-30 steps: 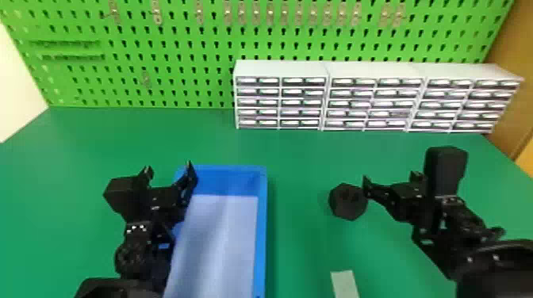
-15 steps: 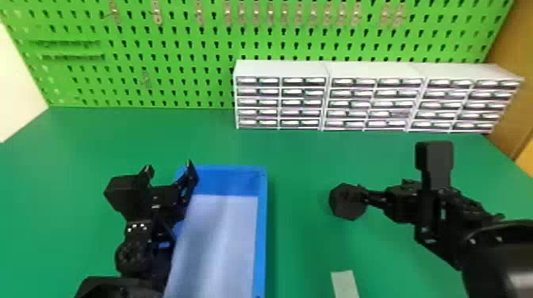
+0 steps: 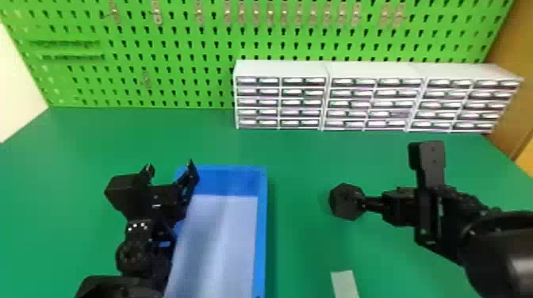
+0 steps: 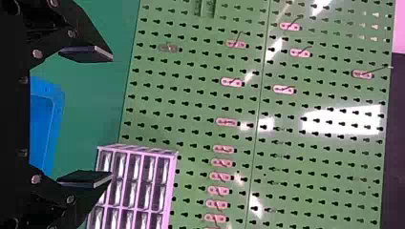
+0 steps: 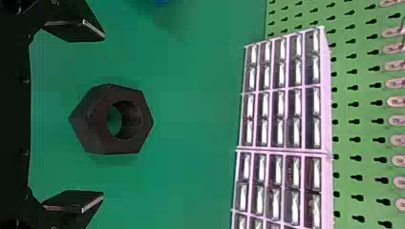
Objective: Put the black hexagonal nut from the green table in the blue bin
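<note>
Green pegboard (image 3: pixel 190 43), metal hooks (image 3: pixel 157 12), white drawer units (image 3: pixel 372 97), pale strip (image 3: pixel 344 283)

no text, label or brand appearing readable, no number or sign showing legibly (not a single character is coming through clearly)
</note>
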`<state>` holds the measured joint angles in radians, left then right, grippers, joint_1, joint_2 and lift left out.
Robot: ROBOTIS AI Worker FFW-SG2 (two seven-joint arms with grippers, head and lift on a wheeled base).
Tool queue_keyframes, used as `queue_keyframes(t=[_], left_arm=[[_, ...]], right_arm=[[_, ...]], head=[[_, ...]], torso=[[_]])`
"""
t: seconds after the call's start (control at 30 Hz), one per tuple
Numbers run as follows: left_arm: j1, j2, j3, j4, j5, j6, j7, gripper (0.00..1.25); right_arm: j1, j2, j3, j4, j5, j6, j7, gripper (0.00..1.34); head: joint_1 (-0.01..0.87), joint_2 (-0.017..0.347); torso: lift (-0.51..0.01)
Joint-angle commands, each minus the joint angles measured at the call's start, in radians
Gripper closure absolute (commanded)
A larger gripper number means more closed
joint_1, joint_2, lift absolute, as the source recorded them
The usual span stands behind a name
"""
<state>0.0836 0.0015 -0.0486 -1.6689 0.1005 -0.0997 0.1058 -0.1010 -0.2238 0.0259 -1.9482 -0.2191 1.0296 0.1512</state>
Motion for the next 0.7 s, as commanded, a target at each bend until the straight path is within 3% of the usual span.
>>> queue_keyframes(t=[0.0,0.67], left_arm=[[-0.001,0.000,-0.001,0.000,0.001,0.000,0.000,0.38],[-0.004,0.000,-0.004,0.003,-0.001,0.000,0.000,0.38]], right_arm=[[-0.012,-0.008,0.009,0.000,-0.002,0.035,0.002,0.13],[-0.051,-0.028,0.034,0.005,0.006,0.147,0.007,0.13]], head=[[0.657,0.057],[0.657,0.057]], torso=[[-0.095],[-0.095]])
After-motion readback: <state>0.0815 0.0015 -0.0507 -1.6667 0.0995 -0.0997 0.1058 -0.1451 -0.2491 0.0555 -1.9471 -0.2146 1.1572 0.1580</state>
